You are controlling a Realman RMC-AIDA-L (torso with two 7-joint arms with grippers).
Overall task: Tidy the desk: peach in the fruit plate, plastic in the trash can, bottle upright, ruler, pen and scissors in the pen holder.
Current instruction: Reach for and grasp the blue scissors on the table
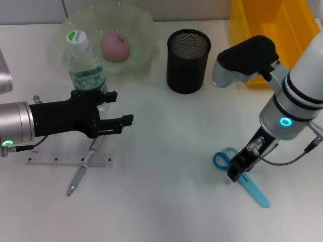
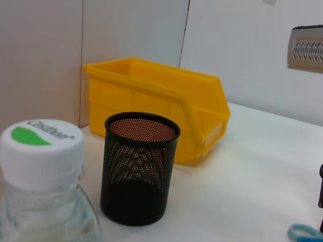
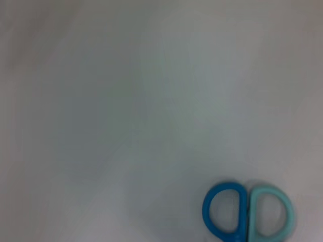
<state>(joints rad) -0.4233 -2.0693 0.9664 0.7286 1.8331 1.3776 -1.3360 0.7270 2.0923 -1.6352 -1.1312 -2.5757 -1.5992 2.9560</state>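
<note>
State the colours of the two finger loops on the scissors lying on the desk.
One loop of the plastic-handled scissors is dark blue, the other pale turquoise; the right wrist view shows this best.

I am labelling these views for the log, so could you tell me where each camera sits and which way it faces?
Head view: above the desk, looking down; shows left gripper by the bottle, right gripper over the scissors.
Left wrist view: low beside the bottle, facing the pen holder; no fingers visible.
Right wrist view: looking down at the scissors, shared with the head view.
</note>
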